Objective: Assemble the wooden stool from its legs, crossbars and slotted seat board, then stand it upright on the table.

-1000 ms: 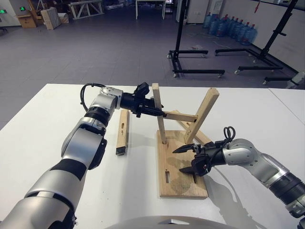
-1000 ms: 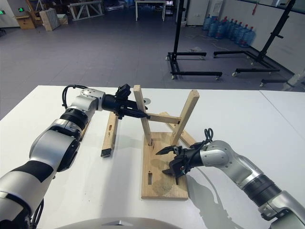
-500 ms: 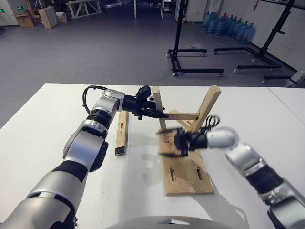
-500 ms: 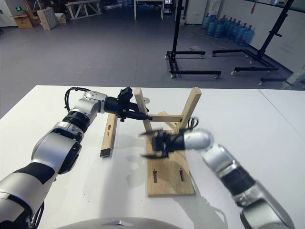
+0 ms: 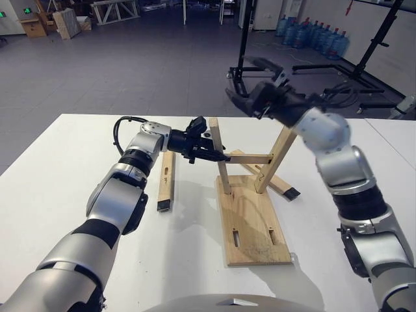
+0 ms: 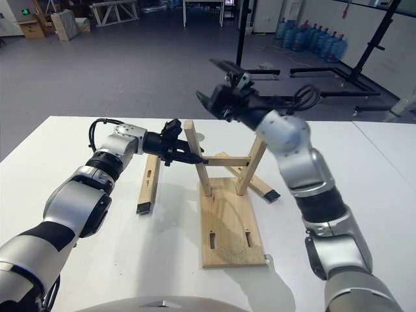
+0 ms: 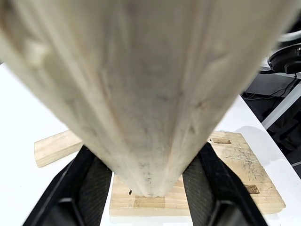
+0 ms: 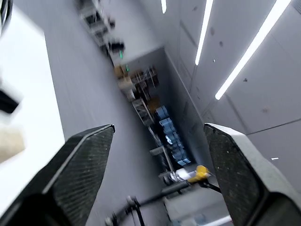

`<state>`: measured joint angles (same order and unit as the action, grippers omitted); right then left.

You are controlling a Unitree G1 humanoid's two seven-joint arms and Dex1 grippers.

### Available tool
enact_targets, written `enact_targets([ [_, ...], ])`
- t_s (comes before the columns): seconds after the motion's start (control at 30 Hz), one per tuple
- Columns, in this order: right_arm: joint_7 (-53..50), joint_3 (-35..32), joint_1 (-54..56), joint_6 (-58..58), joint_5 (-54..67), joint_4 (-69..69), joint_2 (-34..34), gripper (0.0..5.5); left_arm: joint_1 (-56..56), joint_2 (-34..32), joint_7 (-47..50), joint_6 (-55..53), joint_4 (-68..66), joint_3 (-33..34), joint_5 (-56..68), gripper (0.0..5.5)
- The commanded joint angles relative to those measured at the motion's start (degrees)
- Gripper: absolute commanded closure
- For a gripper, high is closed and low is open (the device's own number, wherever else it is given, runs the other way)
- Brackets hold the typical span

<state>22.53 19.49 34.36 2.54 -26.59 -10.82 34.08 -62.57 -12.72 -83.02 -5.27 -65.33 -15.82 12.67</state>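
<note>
The slotted seat board (image 5: 257,224) lies flat at the middle of the tabletop (image 5: 58,169), and its two far slots hold a left leg (image 5: 213,129) and a tilted right leg (image 5: 281,148), joined by a crossbar (image 5: 250,158). The left gripper (image 5: 218,155) is clamped on the left leg at the crossbar joint. The right gripper (image 5: 239,79) hangs high above the far edge, spread wide and empty.

Both head eyes overlook the same table (image 5: 39,188); left wrist hugs a leg (image 7: 141,94), right faces upward.
</note>
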Motion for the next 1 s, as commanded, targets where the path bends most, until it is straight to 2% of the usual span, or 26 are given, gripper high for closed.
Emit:
enact_targets([
  [0.03, 7.1, 17.1, -19.6, 7.0, -14.6, 8.5, 1.7, 1.99, 8.5, 1.7, 3.1, -2.0, -4.3, -8.0, -11.6, 3.47],
  [0.13, 13.5, 19.8, -24.1, 8.8, -14.4, 9.1, 2.4, 1.99, 8.5, 1.5, 2.7, -2.0, -4.2, -8.4, -11.4, 3.47],
  [0.3, 9.2, 17.8, -22.5, 6.7, -12.4, 10.1, -0.7, 1.99, 8.5, 1.3, 3.4, -1.8, -4.5, -8.6, -11.3, 3.47],
  [0.37, 5.5, 14.3, -20.5, 5.1, -9.7, 9.3, -2.6, 1.99, 8.4, 1.4, 3.6, -1.8, -4.5, -8.5, -11.2, 3.47],
  [0.43, 1.6, 7.6, -16.9, 3.4, -3.9, 6.2, -5.5, 1.99, 8.5, 1.4, 3.7, -1.7, -4.6, -8.4, -11.2, 3.47],
  [0.5, -0.7, -2.3, -12.2, 3.2, 7.7, 0.7, -11.4, 1.99, 8.6, 1.3, 3.7, -1.6, -4.5, -8.5, -11.1, 3.47],
  [0.6, -1.0, -13.5, -4.8, 3.4, 23.6, -5.4, -16.5, 1.99, 8.7, 1.1, 3.7, -1.4, -4.6, -8.7, -11.2, 3.47],
  [0.67, -2.6, -21.3, -0.1, 4.6, 30.6, -4.4, -16.5, 1.99, 8.6, 1.1, 3.6, -1.3, -4.5, -8.7, -11.1, 3.47],
  [0.8, -5.9, -34.6, 3.9, 4.6, 37.2, 3.6, -11.9, 1.99, 8.6, 1.0, 3.5, -1.2, -4.5, -8.9, -11.2, 3.47],
  [0.9, -6.3, -38.8, -0.1, 2.4, 37.6, 10.1, -9.7, 1.99, 8.8, 1.0, 3.4, -1.1, -4.4, -9.0, -11.2, 3.47],
  [1.0, -4.9, -37.5, -5.0, -0.3, 36.5, 14.6, -10.3, 1.99, 8.8, 0.9, 3.3, -1.0, -4.4, -9.1, -11.3, 3.47],
])
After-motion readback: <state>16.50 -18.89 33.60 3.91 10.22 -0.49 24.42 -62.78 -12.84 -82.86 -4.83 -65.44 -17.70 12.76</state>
